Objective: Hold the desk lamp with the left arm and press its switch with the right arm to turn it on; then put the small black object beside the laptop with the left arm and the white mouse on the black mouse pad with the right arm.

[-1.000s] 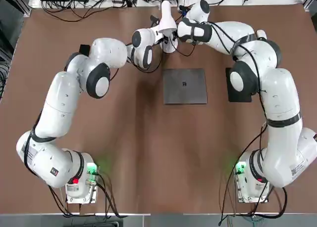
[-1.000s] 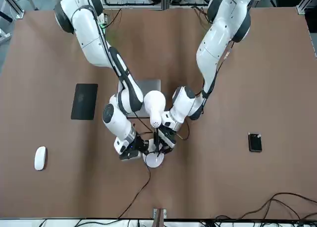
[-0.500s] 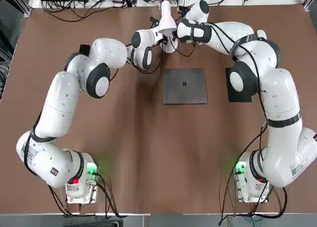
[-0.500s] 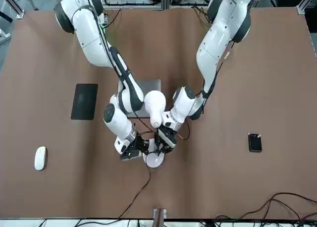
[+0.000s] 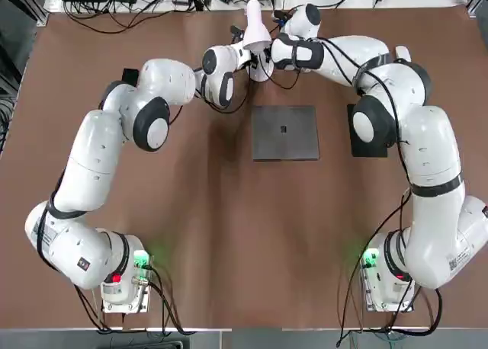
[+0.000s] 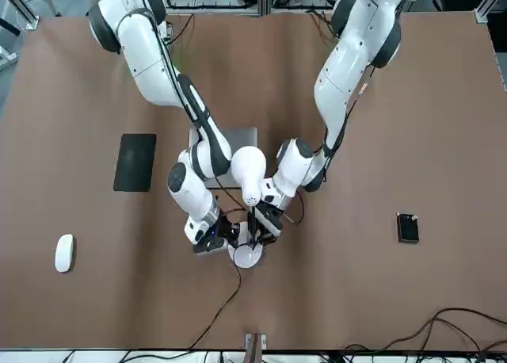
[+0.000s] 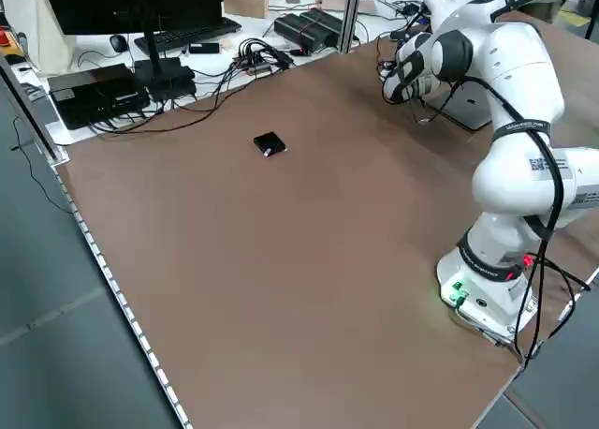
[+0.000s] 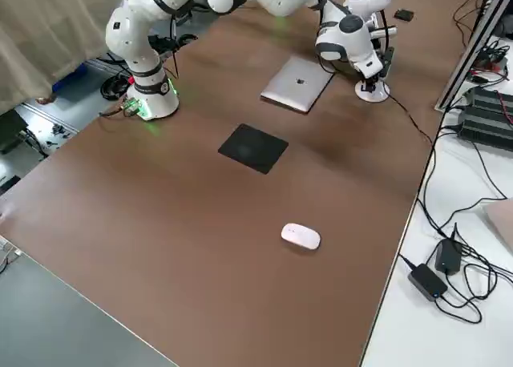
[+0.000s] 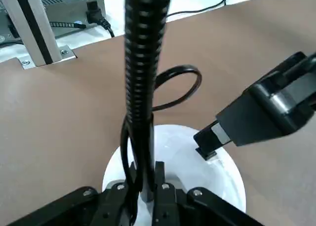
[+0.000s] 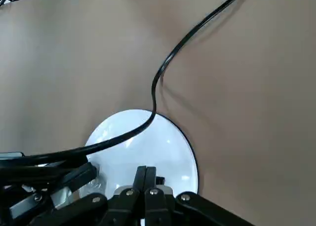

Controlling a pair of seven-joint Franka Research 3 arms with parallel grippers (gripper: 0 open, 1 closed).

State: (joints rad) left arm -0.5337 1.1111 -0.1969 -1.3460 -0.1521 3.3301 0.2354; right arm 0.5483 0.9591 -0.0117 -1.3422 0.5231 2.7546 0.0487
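Note:
The desk lamp (image 6: 249, 171) stands at the table's far middle, its white shade above a round white base (image 9: 177, 169). My left gripper (image 9: 143, 180) is shut on the lamp's black ribbed neck just above the base. My right gripper (image 10: 146, 180) is shut, its tips down on the base's top (image 10: 143, 139) from the other side. The small black object (image 6: 408, 227) lies alone far out on my left side. On the near side of the lamp lies the grey laptop (image 5: 285, 132). The black mouse pad (image 6: 135, 162) and white mouse (image 6: 64, 252) are on my right side.
The lamp's black cord (image 10: 197, 36) trails off the far edge, where cables, a power brick (image 8: 429, 280) and a metal post (image 9: 29, 26) crowd the bench. Open brown tabletop (image 5: 229, 235) stretches between the laptop and the arm bases.
The left gripper's fingers have closed a little more on the lamp's neck. The shade has barely moved. The right gripper stays shut over the base.

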